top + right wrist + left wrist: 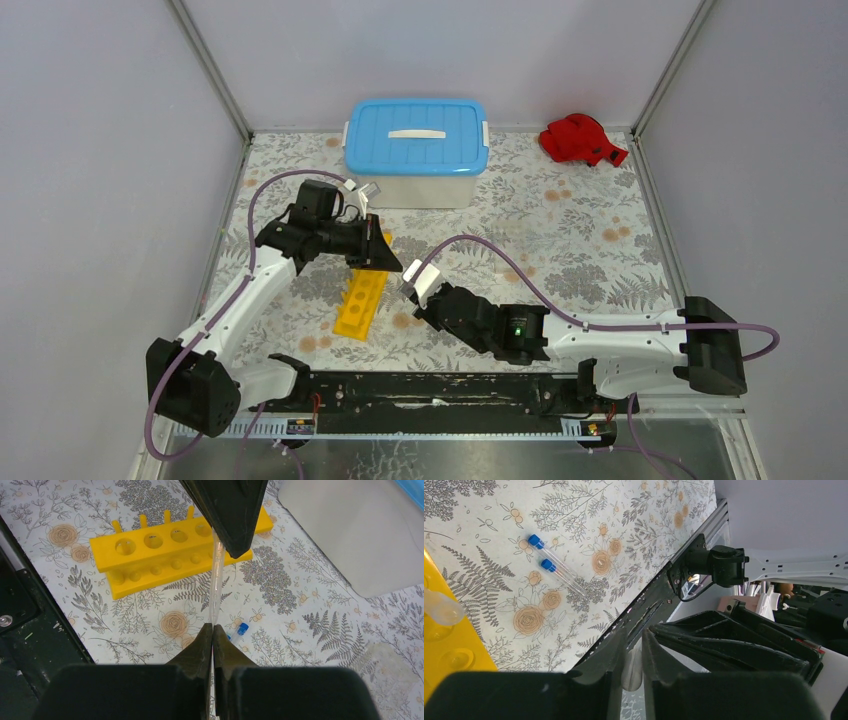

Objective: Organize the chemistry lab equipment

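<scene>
1. The left hand (634, 640) hangs over the far end of the rack (150, 562). Its fingers stand narrow, with a clear tube (216, 575) filling the gap between them.
2. The right hand (212, 630) is pressed fully closed. The lower end of the same tube is at its fingertips, but not gripped between them.
3. The tube therefore spans from one hand to the other. It is lifted off the table (560, 240), and in the right wrist view it crosses in front of the rack's end. No cap shows on the part in sight.
4. The yellow rack lies left of the table's middle, nearer the near edge, with its length running from near to far. The four holes in sight are open, and I cannot tell about the rest, which are behind the left hand.
5. Two capped tubes (548, 565) lie flat on the table, side by side and parallel, with their blue caps pointing the same way. They are to the right of the rack and apart from it, and one cap is just beside the right fingertips.
6. A tub (440, 150) with a blue lid sits at the middle of the far edge, with the lid on.
7. A red cloth (580, 140) lies bunched in the far right corner, well apart from the rest.
</scene>
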`<action>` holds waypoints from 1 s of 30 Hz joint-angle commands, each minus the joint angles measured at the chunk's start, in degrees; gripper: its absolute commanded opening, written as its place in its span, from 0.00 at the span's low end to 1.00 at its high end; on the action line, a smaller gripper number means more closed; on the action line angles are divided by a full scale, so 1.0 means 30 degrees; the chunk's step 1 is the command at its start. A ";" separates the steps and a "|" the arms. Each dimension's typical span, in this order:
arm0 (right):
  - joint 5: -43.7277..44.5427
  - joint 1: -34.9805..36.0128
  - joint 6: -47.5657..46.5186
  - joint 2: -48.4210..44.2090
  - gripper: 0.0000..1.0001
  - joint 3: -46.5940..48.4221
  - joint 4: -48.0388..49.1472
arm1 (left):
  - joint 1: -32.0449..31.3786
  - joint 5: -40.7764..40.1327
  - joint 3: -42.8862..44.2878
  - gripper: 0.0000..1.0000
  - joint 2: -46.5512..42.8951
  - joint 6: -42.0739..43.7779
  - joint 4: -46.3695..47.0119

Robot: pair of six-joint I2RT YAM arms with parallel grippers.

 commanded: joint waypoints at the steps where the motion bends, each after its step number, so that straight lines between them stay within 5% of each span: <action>1: -0.0106 -0.0115 -0.0310 -0.0213 0.04 0.0521 0.0755 | 0.0081 0.0326 -0.0109 0.20 -0.0374 0.0291 0.0412; 12: -0.0039 -0.0100 -0.0372 -0.0286 0.04 0.0438 0.0781 | 0.0083 0.0117 -0.0164 0.09 -0.0419 0.0445 0.0236; 17: 0.0060 -0.0115 -0.0456 -0.0359 0.04 0.0343 0.0887 | 0.0081 0.0214 -0.0096 0.30 -0.0479 0.0330 0.0237; 21: 0.0141 -0.0122 -0.0485 -0.0415 0.04 0.0263 0.0924 | 0.0081 0.0404 -0.0043 0.35 -0.0549 0.0270 0.0220; 30: 0.0151 -0.0172 -0.0566 -0.0419 0.04 0.0139 0.1036 | 0.0100 0.0499 -0.0153 0.25 -0.0665 0.0298 0.0248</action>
